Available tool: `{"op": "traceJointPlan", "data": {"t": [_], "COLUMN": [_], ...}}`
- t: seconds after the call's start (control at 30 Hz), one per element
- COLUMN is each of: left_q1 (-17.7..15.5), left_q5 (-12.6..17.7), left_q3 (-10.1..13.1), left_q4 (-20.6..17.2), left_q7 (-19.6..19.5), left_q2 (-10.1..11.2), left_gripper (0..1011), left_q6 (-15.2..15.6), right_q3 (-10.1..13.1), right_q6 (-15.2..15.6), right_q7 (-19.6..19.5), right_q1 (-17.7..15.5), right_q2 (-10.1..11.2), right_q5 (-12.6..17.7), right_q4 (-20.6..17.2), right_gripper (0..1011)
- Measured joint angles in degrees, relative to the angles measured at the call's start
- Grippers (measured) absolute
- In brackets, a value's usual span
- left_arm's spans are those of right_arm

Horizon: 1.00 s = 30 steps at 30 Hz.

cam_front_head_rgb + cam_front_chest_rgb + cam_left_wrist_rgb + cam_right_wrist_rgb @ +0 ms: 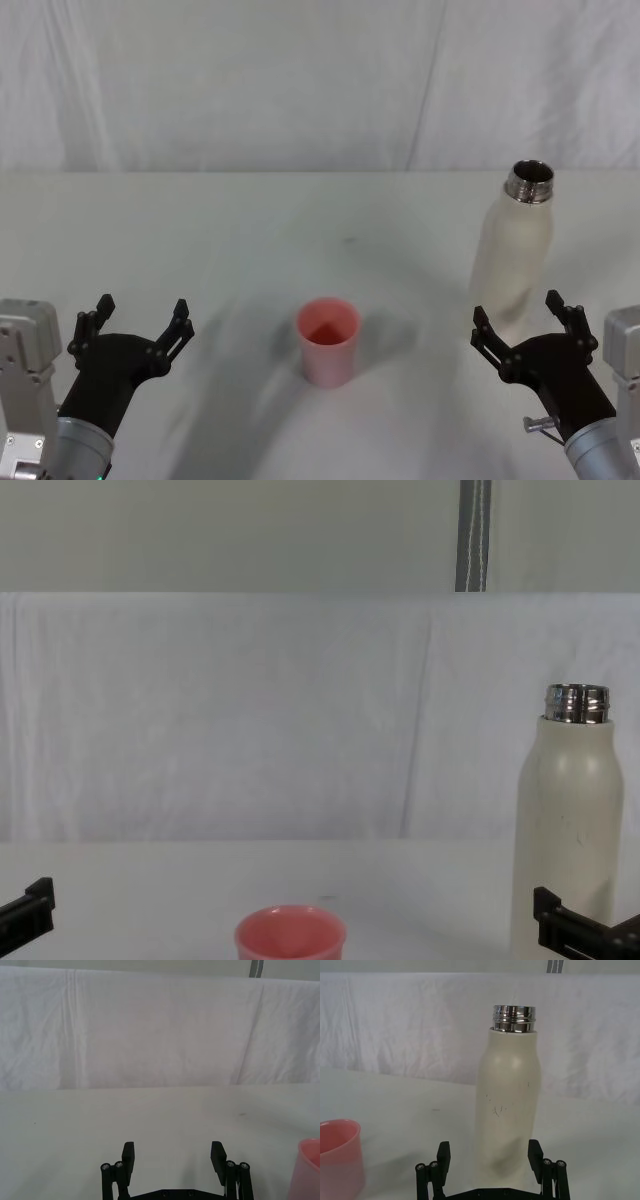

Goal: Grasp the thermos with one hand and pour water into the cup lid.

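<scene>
The thermos (518, 245) stands upright and uncapped toward the right side of the white table (250, 230), while the cup lid (327, 341) sits open-mouth-up near the middle of the front edge — the two well apart. The right gripper (520, 325) hovers just in front of the thermos, jaws spread wide on either side of its lower body without touching it. The left gripper (140, 322) hangs near the front left corner, jaws likewise spread and holding nothing.
</scene>
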Motion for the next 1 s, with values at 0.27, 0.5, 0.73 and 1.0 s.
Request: {"op": "traceJointPlan", "data": {"t": [0.27, 0.5, 0.73, 1.0], "left_q1": [0.00, 0.00, 0.00, 0.00], "left_q5": [0.00, 0.00, 0.00, 0.00], "left_q3": [0.00, 0.00, 0.00, 0.00], "left_q4": [0.00, 0.00, 0.00, 0.00], "left_q7": [0.00, 0.00, 0.00, 0.00], "left_q2": [0.00, 0.00, 0.00, 0.00], "left_gripper": [1001, 1001, 1001, 1001], "left_q6": [0.00, 0.00, 0.00, 0.00], "right_q3": [1.39, 2.30, 3.30, 4.79], "right_q6": [-0.07, -0.09, -0.10, -0.19], "right_q7": [1.41, 2.49, 3.45, 4.75], "right_q1": [-0.96, -1.50, -1.92, -1.82], "right_q2": [-1.25, -1.89, -2.70, -3.20], "right_q5": [-0.07, -0.47, -0.67, -0.60], "right_q4": [-0.61, -0.87, -0.94, 0.11], "right_gripper": [1003, 1003, 1003, 1003]}}
